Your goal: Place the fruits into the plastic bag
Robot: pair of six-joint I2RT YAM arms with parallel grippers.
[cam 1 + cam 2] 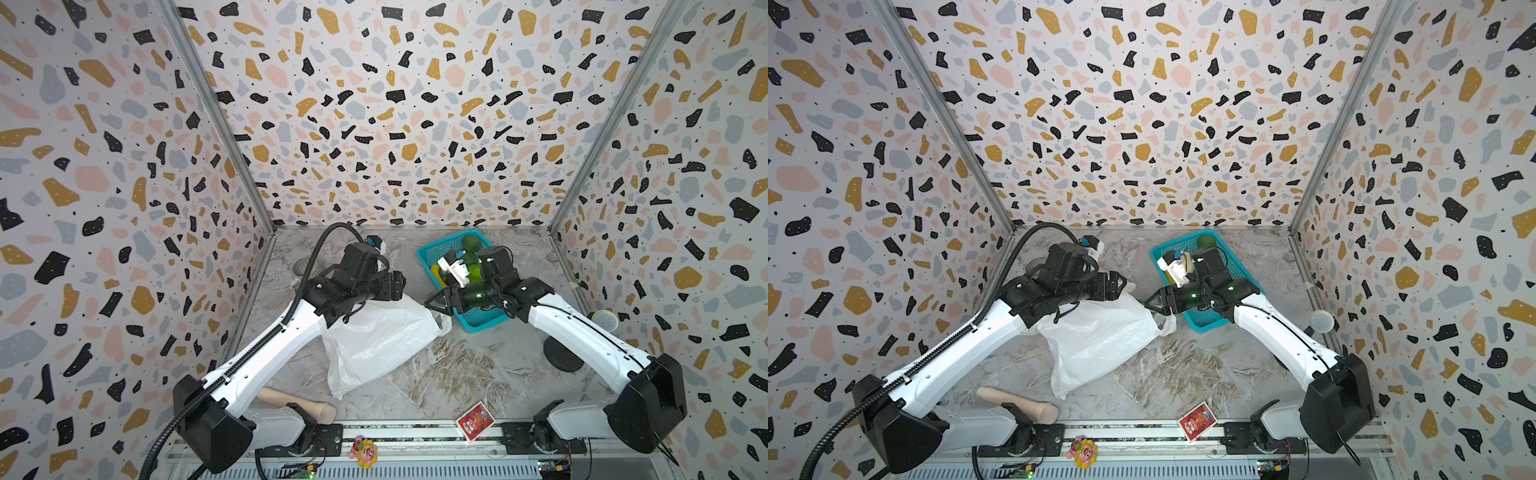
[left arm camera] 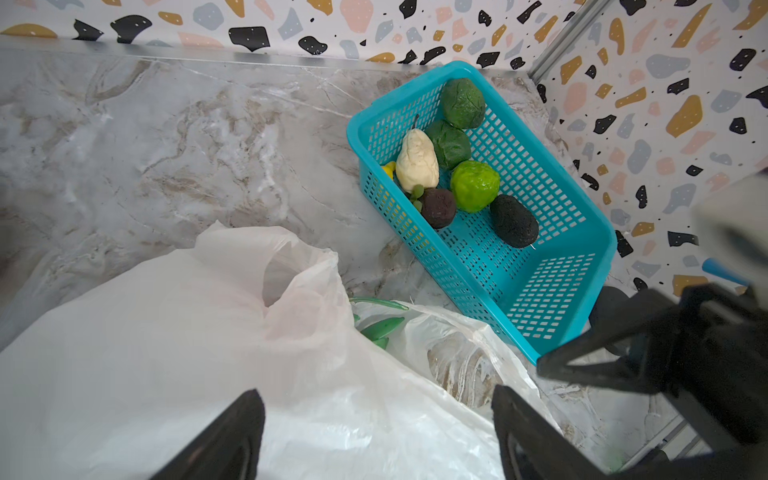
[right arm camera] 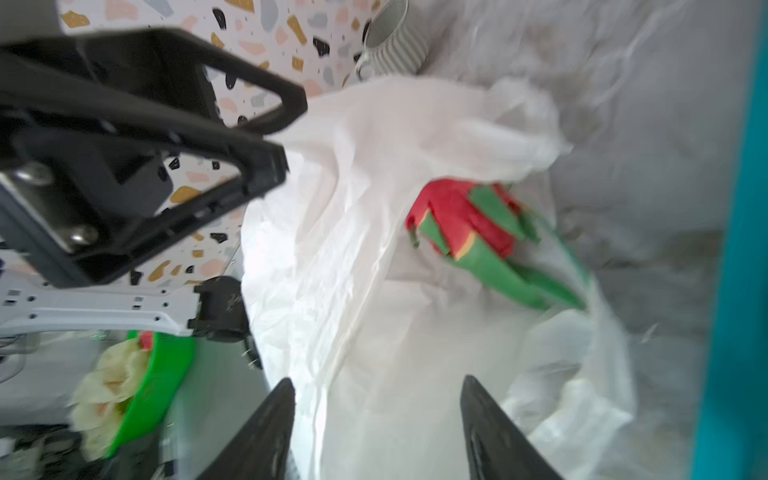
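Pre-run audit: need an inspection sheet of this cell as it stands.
Surface: marbled tabletop, no spills seen.
Job's things: plastic bag lying open, dragon fruit in its mouth; other fruits in teal basket.
Clutter: card pack, flower toy, wooden handle, microphone, ribbed cup.
Grippers: left gripper and right gripper open over the bag, nothing held.
Cables: black conduit along left arm.
Surroundings: terrazzo-print walls.

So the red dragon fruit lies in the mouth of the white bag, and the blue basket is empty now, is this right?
Not quite. The dragon fruit does lie in the mouth of the bag, but the basket is not empty: the left wrist view shows several fruits still in it.
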